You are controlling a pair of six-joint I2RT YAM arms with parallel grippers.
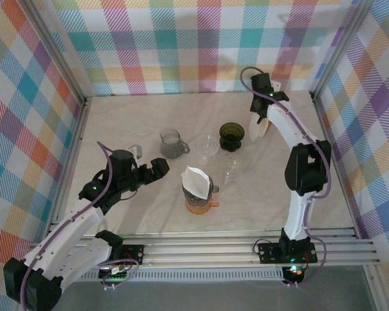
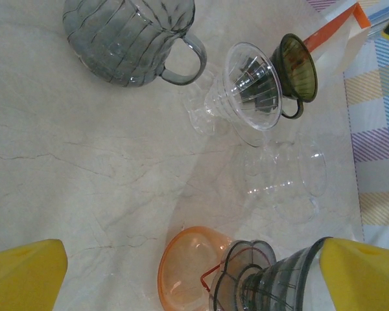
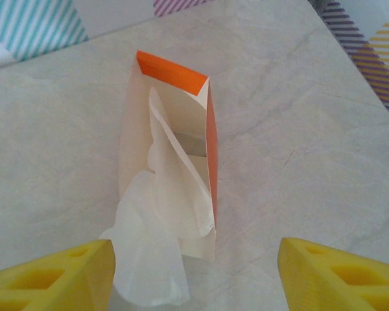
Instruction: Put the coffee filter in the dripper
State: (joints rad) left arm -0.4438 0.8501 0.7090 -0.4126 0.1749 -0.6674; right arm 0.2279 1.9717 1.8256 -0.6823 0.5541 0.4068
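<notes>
A white coffee filter [image 1: 196,180] stands up out of a smoky grey dripper [image 1: 204,192] on an orange base [image 1: 198,207] at the table's middle front. My left gripper [image 1: 157,169] hangs open just left of it; in its wrist view the grey dripper [image 2: 272,282] lies between the yellow fingers [image 2: 23,278]. At the back right, my right gripper [image 1: 259,118] is open over an orange-and-white filter box [image 3: 175,129]. Another white filter [image 3: 149,259] hangs out of the box beside the left finger, with the jaws wide apart around it [image 3: 194,256].
A grey glass pitcher [image 1: 172,144], a clear dripper [image 1: 207,147], a dark green dripper [image 1: 232,136] and a clear glass vessel [image 1: 231,170] stand in a row behind the grey dripper. Plaid walls enclose the table on three sides.
</notes>
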